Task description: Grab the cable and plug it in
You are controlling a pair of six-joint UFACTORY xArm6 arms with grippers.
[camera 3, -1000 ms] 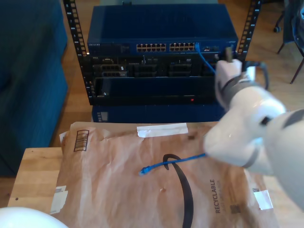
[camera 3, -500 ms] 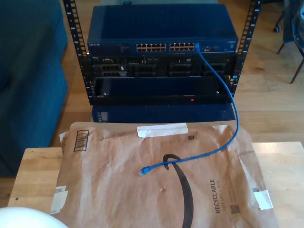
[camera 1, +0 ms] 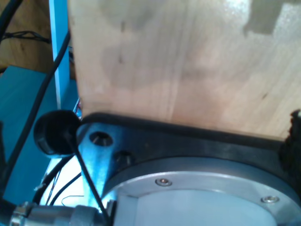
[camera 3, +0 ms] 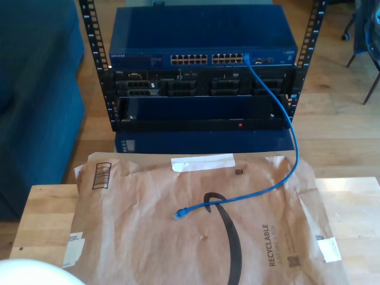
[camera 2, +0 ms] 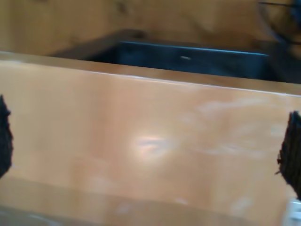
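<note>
The cable (camera 3: pixel 279 130) is thin and bright blue. One end sits in a port at the right end of the blue switch (camera 3: pixel 202 35) in the exterior view. It hangs down past the rack onto the brown envelope (camera 3: pixel 148 237), and its free plug (camera 3: pixel 179 214) lies loose near the envelope's middle. My second gripper (camera 2: pixel 146 143) is open over bare wood, one dark fingertip (camera 2: pixel 3 136) at each picture edge. My first gripper (camera 1: pixel 150 141) looks open, with one dark fingertip (camera 1: pixel 294 141) over wood and a metal arm base (camera 1: pixel 188 188). Neither gripper holds anything.
The rack (camera 3: pixel 202 89) stands on the floor behind the wooden table (camera 3: pixel 44 214). A white rounded arm part (camera 3: pixel 29 274) shows at the exterior view's lower left. A black knob (camera 1: pixel 54 133) and dark cables hang beside the metal base. A blue sofa (camera 3: pixel 35 89) stands at the exterior view's left.
A white arm that covered the exterior view's right a second ago has left that view. The cable now shows in full and has not moved.
</note>
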